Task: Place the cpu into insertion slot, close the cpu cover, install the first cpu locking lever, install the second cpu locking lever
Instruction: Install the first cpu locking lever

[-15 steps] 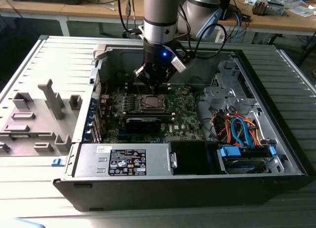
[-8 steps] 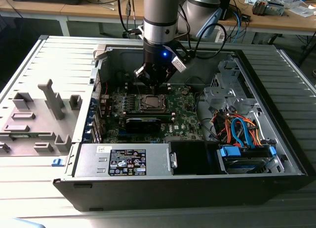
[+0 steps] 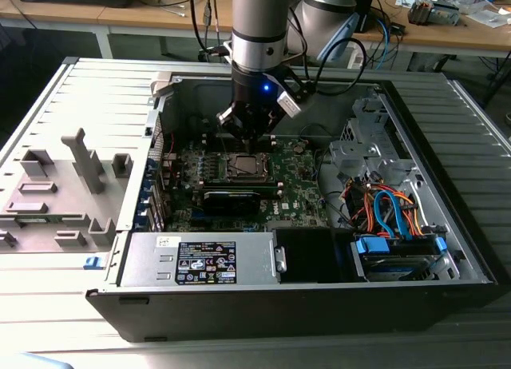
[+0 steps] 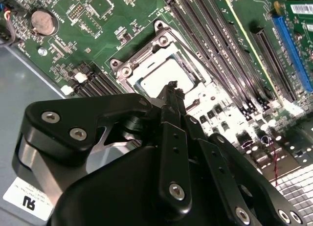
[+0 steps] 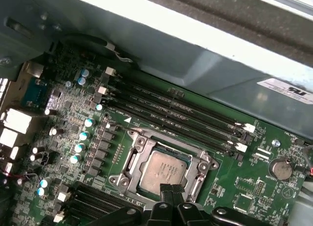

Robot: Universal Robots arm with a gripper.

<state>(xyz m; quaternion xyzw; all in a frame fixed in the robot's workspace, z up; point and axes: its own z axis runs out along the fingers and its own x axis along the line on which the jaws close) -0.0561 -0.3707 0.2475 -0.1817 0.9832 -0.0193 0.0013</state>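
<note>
The cpu (image 5: 161, 171) lies flat in the insertion slot (image 5: 133, 161) on the green board, its silver-grey top facing up. The cpu cover (image 5: 198, 169) rests flat around it as a silver frame, also seen in the second wrist view as cpu cover (image 4: 139, 57) around the cpu (image 4: 159, 77). My gripper (image 5: 171, 190) hovers just above one edge of the chip with its fingertips pressed together and nothing between them. In the exterior view the gripper (image 3: 248, 139) hangs over the socket (image 3: 243, 168). Whether the locking levers are latched is unclear.
Long memory slots (image 5: 186, 116) run beside the socket, and a coin battery (image 5: 280, 168) sits near the case wall. A long black block (image 3: 231, 200) lies in front of the socket. The power supply (image 3: 204, 259), a drive cage with cables (image 3: 391, 217) and a grey fixture (image 3: 56, 193) surround the board.
</note>
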